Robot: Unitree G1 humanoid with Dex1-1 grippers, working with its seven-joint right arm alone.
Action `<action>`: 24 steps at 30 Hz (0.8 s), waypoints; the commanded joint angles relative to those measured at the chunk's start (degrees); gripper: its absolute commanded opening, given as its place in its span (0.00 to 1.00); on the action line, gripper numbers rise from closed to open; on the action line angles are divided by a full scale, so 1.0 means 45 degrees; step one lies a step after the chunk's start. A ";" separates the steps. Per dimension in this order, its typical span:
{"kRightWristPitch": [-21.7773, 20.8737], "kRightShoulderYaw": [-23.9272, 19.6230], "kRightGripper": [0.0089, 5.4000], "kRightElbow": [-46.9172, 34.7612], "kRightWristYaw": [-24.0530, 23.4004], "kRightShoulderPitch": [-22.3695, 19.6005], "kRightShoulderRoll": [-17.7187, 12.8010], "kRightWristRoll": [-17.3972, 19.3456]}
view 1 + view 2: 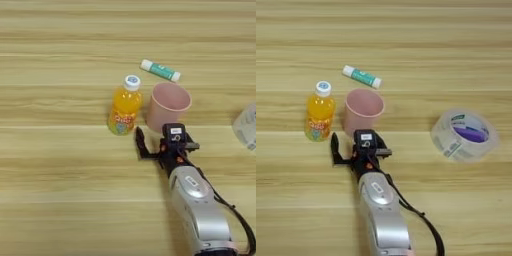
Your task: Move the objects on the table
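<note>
A small orange-juice bottle [124, 106] with a white cap stands upright left of centre on the wooden table [55, 190]. Right beside it stands a pink cup [167, 105], mouth up. A clear tape roll [464, 135] lies flat to the right, apart from both. My right gripper [157, 141] comes up from the bottom edge on a silver forearm and sits just in front of the cup. It is open: one black finger [139, 143] is spread out to the left, just below the bottle's base. Nothing is held.
A small green-and-white tube [160, 70] lies on its side behind the cup. A black cable [421, 225] runs along the forearm's right side.
</note>
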 commanded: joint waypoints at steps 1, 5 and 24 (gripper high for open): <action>0.0847 0.0117 0.99 -0.0884 0.0095 0.0686 -0.0179 -0.0131; 0.1327 0.0121 0.99 -0.1937 0.0066 0.1392 -0.0328 -0.0242; 0.2547 -0.2070 0.99 -0.4319 0.0078 0.2053 -0.1624 -0.0231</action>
